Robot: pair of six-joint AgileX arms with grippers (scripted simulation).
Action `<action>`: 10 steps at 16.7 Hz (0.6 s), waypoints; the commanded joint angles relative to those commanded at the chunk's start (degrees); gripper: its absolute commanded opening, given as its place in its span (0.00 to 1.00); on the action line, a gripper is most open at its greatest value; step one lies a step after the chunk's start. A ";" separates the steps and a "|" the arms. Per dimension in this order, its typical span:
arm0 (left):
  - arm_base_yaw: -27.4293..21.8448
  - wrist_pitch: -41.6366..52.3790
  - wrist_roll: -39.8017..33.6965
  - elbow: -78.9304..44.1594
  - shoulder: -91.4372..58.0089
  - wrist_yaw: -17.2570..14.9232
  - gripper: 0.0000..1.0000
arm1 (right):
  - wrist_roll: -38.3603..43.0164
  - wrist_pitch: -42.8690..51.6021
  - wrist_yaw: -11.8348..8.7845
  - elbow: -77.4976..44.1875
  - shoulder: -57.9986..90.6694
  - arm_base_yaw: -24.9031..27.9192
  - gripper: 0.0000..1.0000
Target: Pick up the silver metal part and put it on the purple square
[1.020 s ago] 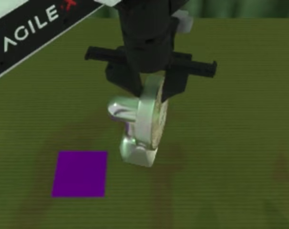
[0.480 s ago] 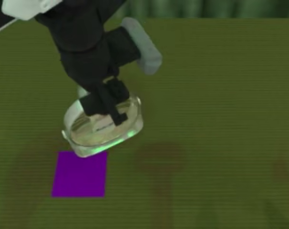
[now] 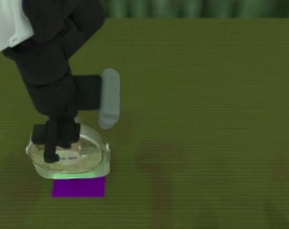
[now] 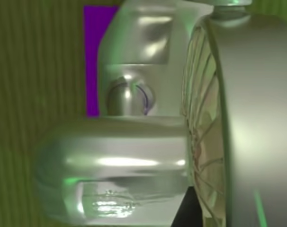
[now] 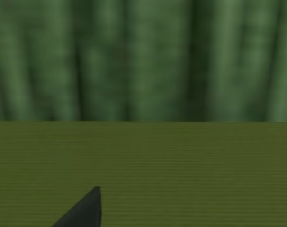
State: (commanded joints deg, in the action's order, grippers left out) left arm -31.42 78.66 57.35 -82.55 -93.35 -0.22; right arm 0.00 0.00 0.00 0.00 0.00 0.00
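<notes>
Silver metal part (image 3: 70,157) sits toward the table's (image 3: 206,119) left side, nearer the front edge — flange upright on edge, speckled inner face toward the front edge in the top view. It overlaps the purple square (image 3: 78,187) from the far side, covering most of it; only a strip along the near edge shows. Whether the part touches the table can't be told.

Left end effector (image 3: 56,143) is clamped on the silver metal part, black fingers (image 3: 51,140) coming down onto the flange from above, arm reaching in from the far-left corner. Left wrist view: chrome stub (image 4: 115,170) and flange rim (image 4: 247,118) fill the picture, purple square (image 4: 92,61) visible behind them.

Right arm is out of the top view; right wrist view shows bare table (image 5: 181,165), a green backdrop (image 5: 143,56) and one dark finger tip (image 5: 86,210) — can't tell how that end effector is set.
</notes>
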 joint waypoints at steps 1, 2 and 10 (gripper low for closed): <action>0.26 0.00 1.14 0.78 0.20 -0.02 0.00 | 0.00 0.00 0.00 0.00 0.00 0.00 1.00; 0.38 0.00 1.67 1.14 0.28 -0.03 0.00 | 0.00 0.00 0.00 0.00 0.00 0.00 1.00; 0.64 -4.08 1.83 4.41 0.06 0.13 0.00 | 0.00 0.00 0.00 0.00 0.00 0.00 1.00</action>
State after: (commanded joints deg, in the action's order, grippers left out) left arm -30.78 74.58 59.18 -78.14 -93.29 -0.10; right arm 0.00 0.00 0.00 0.00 0.00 0.00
